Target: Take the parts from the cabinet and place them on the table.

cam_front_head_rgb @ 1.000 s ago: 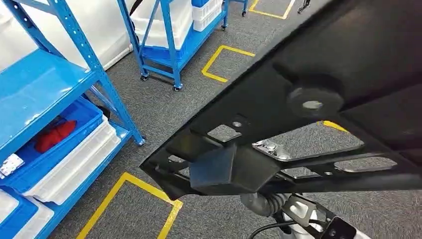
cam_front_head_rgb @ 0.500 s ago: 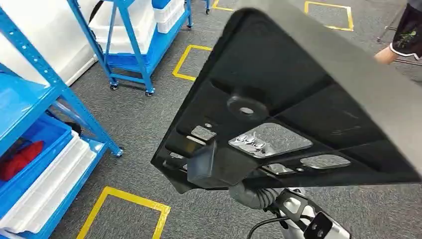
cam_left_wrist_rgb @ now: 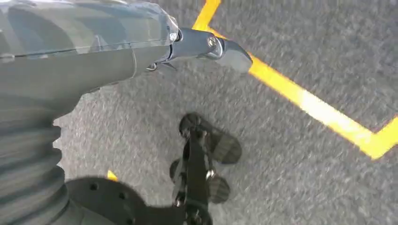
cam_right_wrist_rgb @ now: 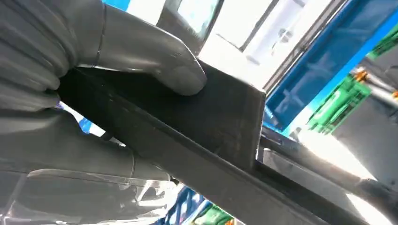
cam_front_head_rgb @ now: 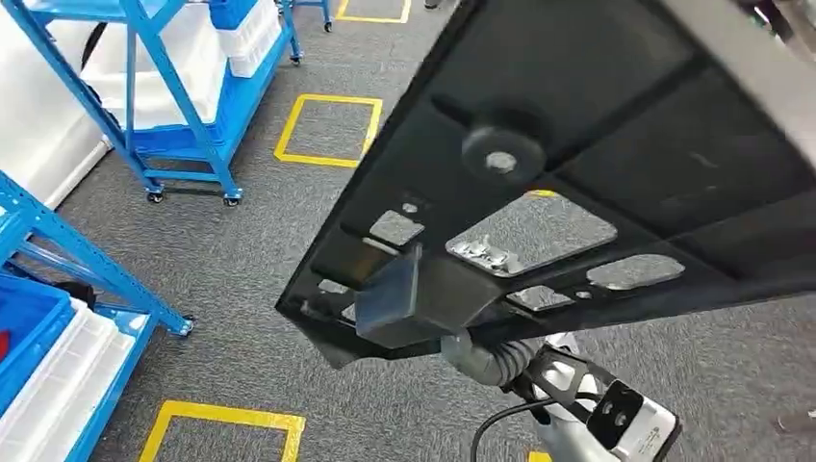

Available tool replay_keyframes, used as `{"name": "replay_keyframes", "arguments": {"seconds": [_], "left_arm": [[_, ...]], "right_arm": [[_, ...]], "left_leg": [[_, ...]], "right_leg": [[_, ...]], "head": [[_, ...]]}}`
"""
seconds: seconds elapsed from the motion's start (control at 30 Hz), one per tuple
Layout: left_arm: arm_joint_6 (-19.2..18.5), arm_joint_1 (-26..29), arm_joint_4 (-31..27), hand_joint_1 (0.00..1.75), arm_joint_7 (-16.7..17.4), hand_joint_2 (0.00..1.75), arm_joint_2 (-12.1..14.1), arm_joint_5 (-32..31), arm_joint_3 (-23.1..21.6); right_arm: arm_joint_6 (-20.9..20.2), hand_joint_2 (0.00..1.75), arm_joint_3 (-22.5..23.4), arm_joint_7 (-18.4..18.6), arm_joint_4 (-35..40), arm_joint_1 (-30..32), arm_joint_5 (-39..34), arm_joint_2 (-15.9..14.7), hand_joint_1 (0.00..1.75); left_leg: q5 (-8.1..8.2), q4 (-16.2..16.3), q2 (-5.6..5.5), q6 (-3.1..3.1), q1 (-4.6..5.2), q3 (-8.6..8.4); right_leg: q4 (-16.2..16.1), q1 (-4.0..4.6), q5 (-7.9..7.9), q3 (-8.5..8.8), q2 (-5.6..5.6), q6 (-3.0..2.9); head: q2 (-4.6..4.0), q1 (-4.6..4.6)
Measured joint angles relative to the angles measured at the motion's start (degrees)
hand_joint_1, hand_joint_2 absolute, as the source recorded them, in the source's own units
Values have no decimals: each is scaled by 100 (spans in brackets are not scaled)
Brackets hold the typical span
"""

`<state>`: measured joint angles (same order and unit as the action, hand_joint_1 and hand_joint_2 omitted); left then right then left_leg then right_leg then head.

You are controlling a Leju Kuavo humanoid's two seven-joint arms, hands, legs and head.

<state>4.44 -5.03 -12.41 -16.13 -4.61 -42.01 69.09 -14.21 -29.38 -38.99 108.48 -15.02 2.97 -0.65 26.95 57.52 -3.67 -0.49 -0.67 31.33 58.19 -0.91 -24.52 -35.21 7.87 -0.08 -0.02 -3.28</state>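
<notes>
Head view: a large black panel (cam_front_head_rgb: 597, 183) with cut-out openings and a round boss is held up in the air, tilted, well above the grey carpet floor (cam_front_head_rgb: 250, 250). A boxy block on its lower edge sits just above the robot's right wrist, which rises from the bottom of the frame. On the floor lie yellow tape squares (cam_front_head_rgb: 327, 130); a blue wheeled rack (cam_front_head_rgb: 183, 106) with white bins stands at the far left, and a second blue shelf's leg and bins show at the near left corner.

Left wrist view: the left hand (cam_left_wrist_rgb: 141, 51) hangs over the carpet holding nothing; whether its fingers are spread or curled I cannot tell.

Right wrist view: the right hand (cam_right_wrist_rgb: 84, 79) grips the panel's block, thumb pressed on top.
</notes>
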Motion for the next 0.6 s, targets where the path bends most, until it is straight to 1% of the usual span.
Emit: {"name": "replay_keyframes", "arguments": {"seconds": [0.03,0.07,0.1,0.13,0.17,0.2,0.23,0.27,0.3,0.33,0.37,0.4,0.43,0.5,0.53,0.57,0.6], "left_arm": [[-2,-14,0,0,4,175,2,4,-2],[-2,-24,-2,0,7,175,22,0,-7],[9,-15,-2,0,22,175,42,0,-9],[15,-4,-2,0,42,175,55,0,-13],[22,13,-2,0,55,175,76,0,-15],[13,16,-2,0,52,175,98,0,-18],[-4,17,-2,0,52,175,114,0,-24],[-9,12,-2,0,46,175,125,0,-33],[-11,3,-2,0,37,175,136,0,-46],[-20,-10,-2,0,35,175,140,0,-66],[-20,-17,-2,0,31,175,144,-2,-77],[-24,-18,-2,0,17,175,157,-2,-81],[-39,-22,-2,0,2,175,168,-2,-87],[-85,-36,-2,0,-22,175,173,-2,-107],[-105,-53,0,0,-22,175,173,-2,-111],[-111,-67,0,0,-20,175,171,-2,-111],[-125,-67,0,0,-15,175,164,-2,-111]], "right_arm": [[51,175,0,0,9,15,-11,-9,175],[116,175,0,-2,28,35,-22,-20,175],[160,175,0,0,35,37,-22,-35,175],[210,175,-2,-2,48,50,-24,-44,175],[247,175,-2,-2,55,83,-33,-59,175],[276,175,0,-2,59,120,-42,-83,175],[300,175,0,-2,63,149,-53,-107,175],[313,175,0,-2,63,161,-68,-127,175],[311,175,0,0,63,160,-88,-140,175],[309,175,0,-2,66,160,-103,-149,175],[311,175,0,-2,66,158,-107,-151,175],[311,175,-2,-2,63,154,-105,-153,175],[311,175,-2,0,61,145,-105,-155,175],[280,175,-2,-2,31,138,-76,-164,175],[258,175,-4,-2,9,126,-59,-166,175],[252,175,-15,-2,-15,116,-48,-166,175],[234,175,-24,0,-35,74,-48,-166,175]], "left_leg": [[-54,-92,92,72,-84,-29],[-72,-123,173,95,-54,-52],[-70,-126,248,143,-39,-53],[-66,-122,326,149,-24,-46],[-62,-120,414,153,-11,-44],[-57,-114,499,154,-5,-38],[-49,-110,581,151,-2,-38],[-38,-103,658,141,-2,-42],[-23,-92,724,128,-2,-46],[-4,-81,774,110,-2,-59],[20,-63,826,76,9,-82],[51,-45,857,31,57,-77],[57,-52,905,3,52,-89],[65,-69,1013,-50,49,-126],[78,-69,1070,-83,45,-141],[164,10,913,-113,3,-121],[336,242,683,-124,0,-22]], "right_leg": [[29,20,-19,-8,-17,41],[164,57,-125,-64,-386,55],[472,57,-337,-221,-606,77],[910,44,-566,-435,-694,96],[1399,28,-774,-674,-721,115],[1766,12,-877,-851,-725,133],[1825,0,-825,-884,-731,146],[1589,-4,-651,-756,-749,150],[1148,-3,-427,-514,-793,146],[600,1,-205,-201,-903,131],[104,17,-115,83,-1144,102],[40,80,-162,102,-1226,33],[42,77,-154,85,-1120,-11],[40,95,-155,64,-1014,-61],[5,81,-129,68,-945,-105],[-33,49,-102,99,-895,-141],[-47,46,-92,99,-845,-164]], "head": [[0,0],[0,2],[0,0],[0,2],[0,0],[0,0],[0,2],[0,2],[0,0],[0,2],[0,2],[0,0],[0,2],[0,0],[0,0],[0,0],[0,0]]}}
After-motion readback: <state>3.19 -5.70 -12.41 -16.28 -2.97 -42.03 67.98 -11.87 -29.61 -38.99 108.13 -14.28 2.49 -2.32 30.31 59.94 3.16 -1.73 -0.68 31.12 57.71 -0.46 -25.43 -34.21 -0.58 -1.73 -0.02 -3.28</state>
